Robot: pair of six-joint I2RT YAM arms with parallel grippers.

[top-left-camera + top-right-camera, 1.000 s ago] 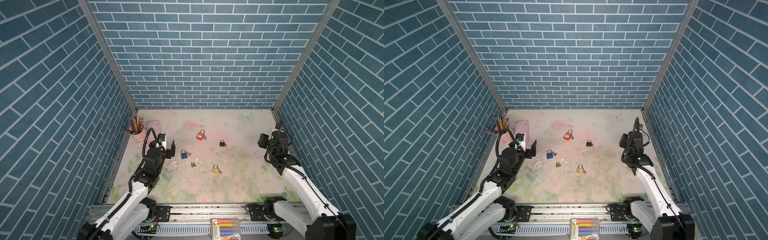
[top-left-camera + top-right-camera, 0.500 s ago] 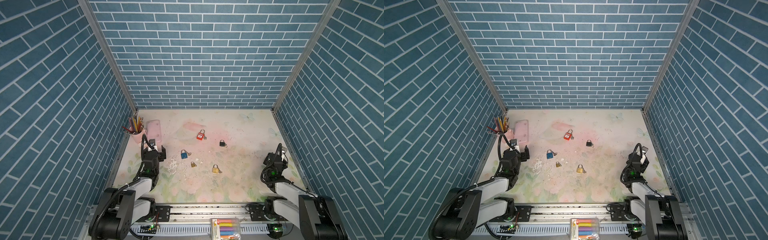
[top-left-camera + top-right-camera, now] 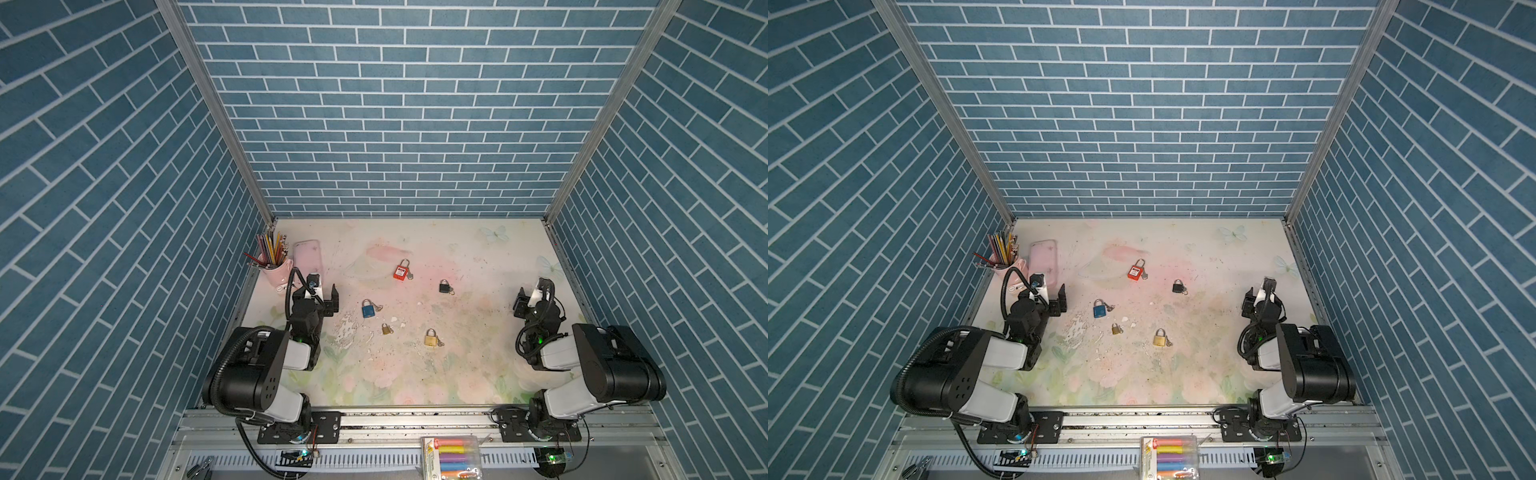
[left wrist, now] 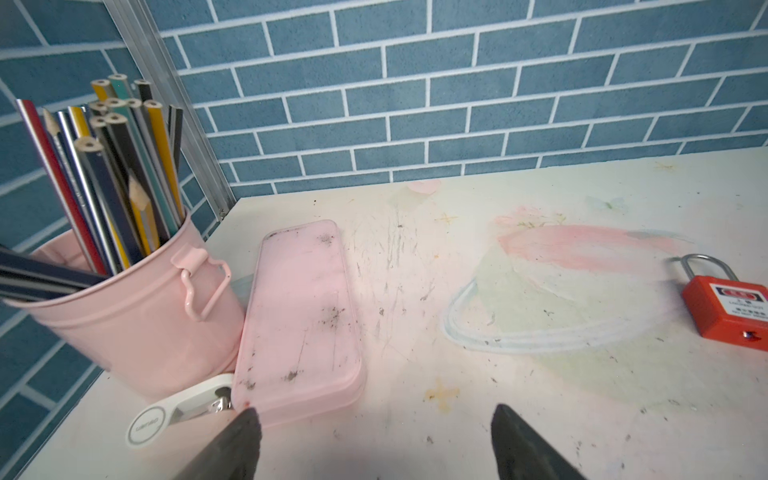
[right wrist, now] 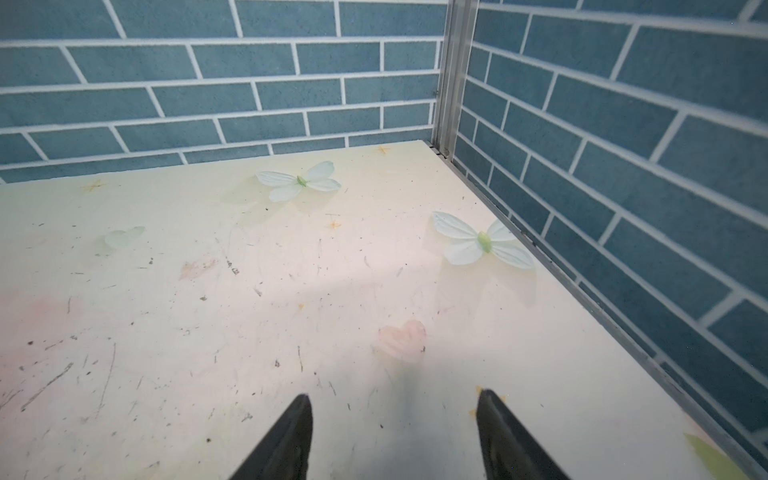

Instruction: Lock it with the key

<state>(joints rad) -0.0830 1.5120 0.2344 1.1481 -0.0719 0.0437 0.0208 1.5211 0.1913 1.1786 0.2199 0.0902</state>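
Several padlocks lie on the floral table in both top views: a red one (image 3: 401,272) with a key (image 3: 410,275) beside it, a black one (image 3: 444,286), a blue one (image 3: 367,309), a small brass one (image 3: 387,329) and a larger brass one (image 3: 431,338). My left gripper (image 3: 324,291) sits low at the left and stands open and empty. Its wrist view shows bare table between the fingertips (image 4: 247,415), with the red padlock (image 4: 727,311) off to one side. My right gripper (image 3: 532,293) is open and empty at the right, over bare table (image 5: 394,397).
A pink cup of pencils (image 3: 272,259) and a pink case (image 3: 308,255) stand at the back left, close to the left gripper. A white tag (image 4: 166,417) lies by the case. Brick walls close three sides. A box of markers (image 3: 453,457) sits below the front rail.
Both arms have folded down into a tucked pose by the front rail, grippers low over the table. The right jaws have opened slightly. The padlocks have not moved.
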